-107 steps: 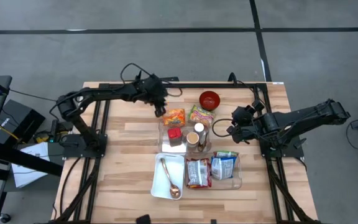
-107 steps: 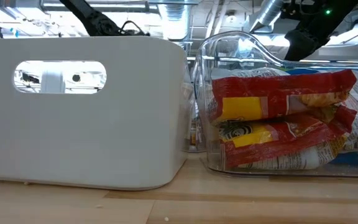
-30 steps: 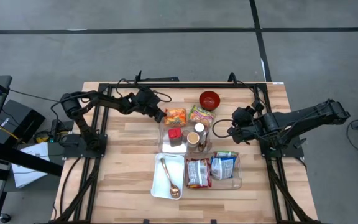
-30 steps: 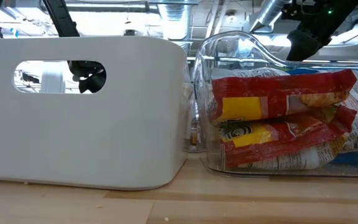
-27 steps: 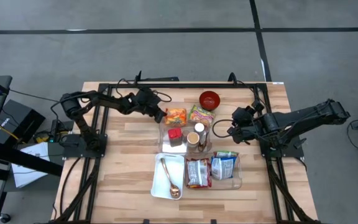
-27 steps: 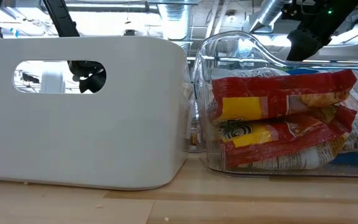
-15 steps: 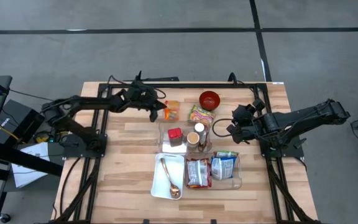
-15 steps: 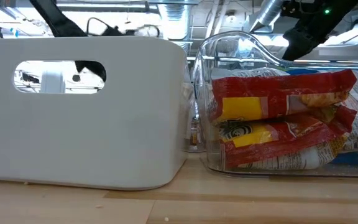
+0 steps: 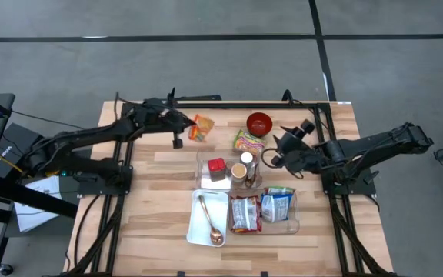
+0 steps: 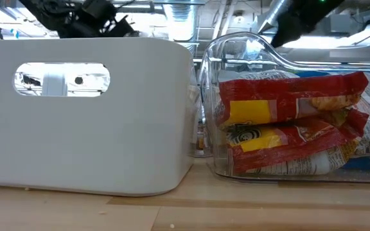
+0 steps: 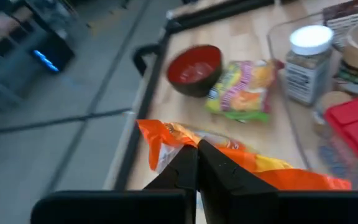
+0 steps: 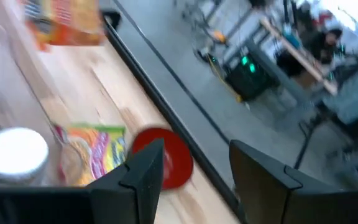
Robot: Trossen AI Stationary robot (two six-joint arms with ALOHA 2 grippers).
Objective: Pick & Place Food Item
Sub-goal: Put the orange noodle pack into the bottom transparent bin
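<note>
At far left, left gripper (image 9: 191, 128) clenched on orange packet (image 9: 201, 127), lifted; right gripper (image 9: 278, 151) parted, empty.

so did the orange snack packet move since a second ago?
Yes. The orange snack packet has left its spot beside the green packet and now hangs in the shut left gripper, farther left of the red bowl.

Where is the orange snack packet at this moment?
In the high view the orange snack packet hangs in the shut left gripper, above the table's far edge, left of the red bowl.
</note>
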